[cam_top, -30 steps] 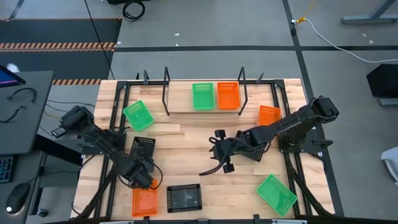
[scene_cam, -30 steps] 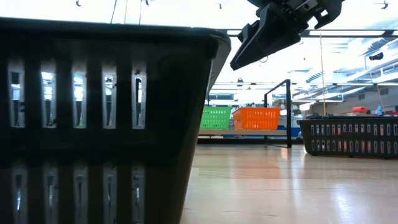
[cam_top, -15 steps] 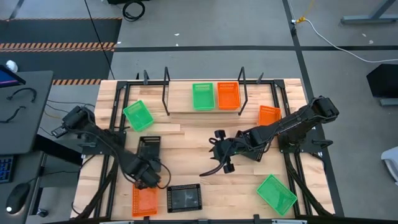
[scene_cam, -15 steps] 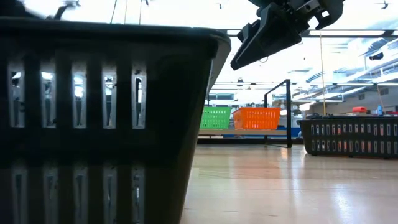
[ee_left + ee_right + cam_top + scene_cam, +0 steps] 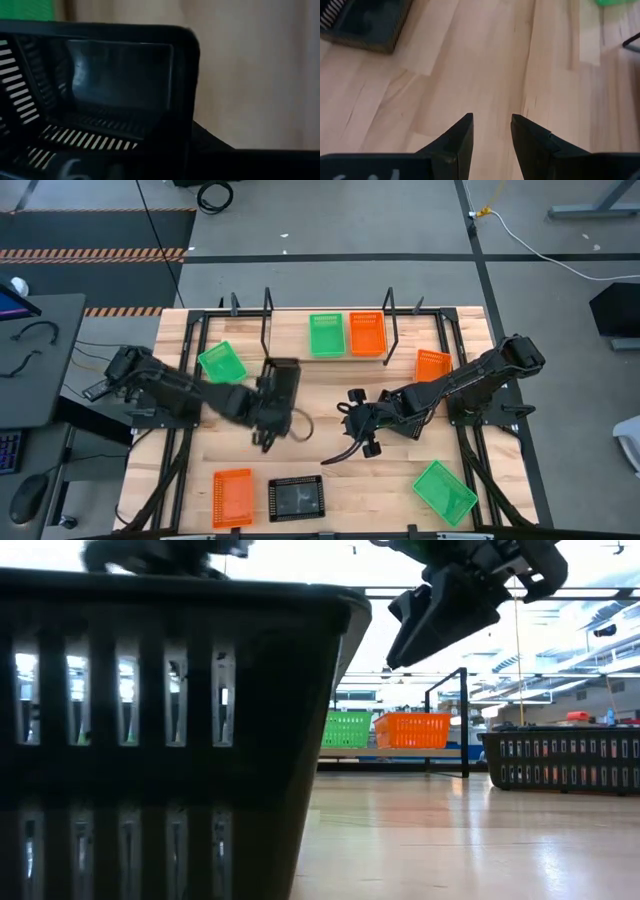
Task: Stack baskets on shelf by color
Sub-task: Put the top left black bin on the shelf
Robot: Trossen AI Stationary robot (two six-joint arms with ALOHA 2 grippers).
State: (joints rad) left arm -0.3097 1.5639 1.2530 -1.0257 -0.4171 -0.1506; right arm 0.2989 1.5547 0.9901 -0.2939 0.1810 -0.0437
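Above the middle of the table, a black basket (image 5: 281,383) is held clamped in the left gripper (image 5: 262,416) and is judged to be in transport toward the shelf (image 5: 290,350), where the free place beside the green basket (image 5: 325,334) must be reached, while the right gripper (image 5: 352,442) waits with fingers apart.

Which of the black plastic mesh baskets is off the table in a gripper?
The black mesh basket gripped by the left gripper mid-table, short of the shelf; the other visible black baskets lie at the near edge and under the right arm.
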